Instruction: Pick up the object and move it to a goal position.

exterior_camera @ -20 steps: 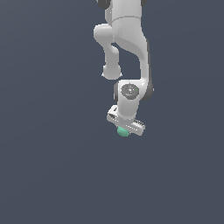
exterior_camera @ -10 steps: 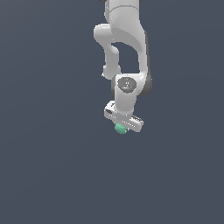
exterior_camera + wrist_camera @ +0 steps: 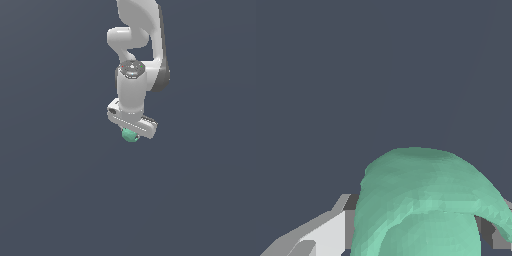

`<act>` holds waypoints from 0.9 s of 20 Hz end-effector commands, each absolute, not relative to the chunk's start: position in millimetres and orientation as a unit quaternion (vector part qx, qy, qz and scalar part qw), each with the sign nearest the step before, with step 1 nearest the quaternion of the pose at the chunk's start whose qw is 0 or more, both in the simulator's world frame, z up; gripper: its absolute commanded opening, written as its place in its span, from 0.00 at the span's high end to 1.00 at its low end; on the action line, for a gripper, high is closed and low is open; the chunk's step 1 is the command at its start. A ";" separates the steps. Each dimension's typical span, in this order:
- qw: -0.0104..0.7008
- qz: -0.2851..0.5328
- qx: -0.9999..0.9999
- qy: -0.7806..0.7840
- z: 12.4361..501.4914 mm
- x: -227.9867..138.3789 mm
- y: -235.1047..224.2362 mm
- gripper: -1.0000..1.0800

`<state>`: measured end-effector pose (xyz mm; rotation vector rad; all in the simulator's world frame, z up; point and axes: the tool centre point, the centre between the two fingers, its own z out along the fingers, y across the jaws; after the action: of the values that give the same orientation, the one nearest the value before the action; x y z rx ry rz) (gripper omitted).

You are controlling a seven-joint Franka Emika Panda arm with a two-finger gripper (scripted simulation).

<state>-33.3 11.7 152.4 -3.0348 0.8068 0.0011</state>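
Between the white jaws, the unlabelled teal object.

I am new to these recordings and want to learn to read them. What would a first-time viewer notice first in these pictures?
First comes the white arm, reaching down from the top of the exterior view against a plain dark grey background. Next is the small teal-green object right under the gripper, the only colour in the scene. In the wrist view this object looks huge, with a white finger beside it; whether the finger presses on it I cannot tell.
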 end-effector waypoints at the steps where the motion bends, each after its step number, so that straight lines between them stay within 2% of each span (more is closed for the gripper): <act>1: 0.001 0.000 -0.966 0.257 180.5 -36.5 -2.3 1.00; 11: 0.001 0.000 -0.966 0.258 289.3 -46.0 -56.3 1.00; 18: 0.000 0.000 -0.966 0.257 342.9 -48.5 -82.4 1.00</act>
<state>-47.7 -77.8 332.9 -3.0341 0.8099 -0.0019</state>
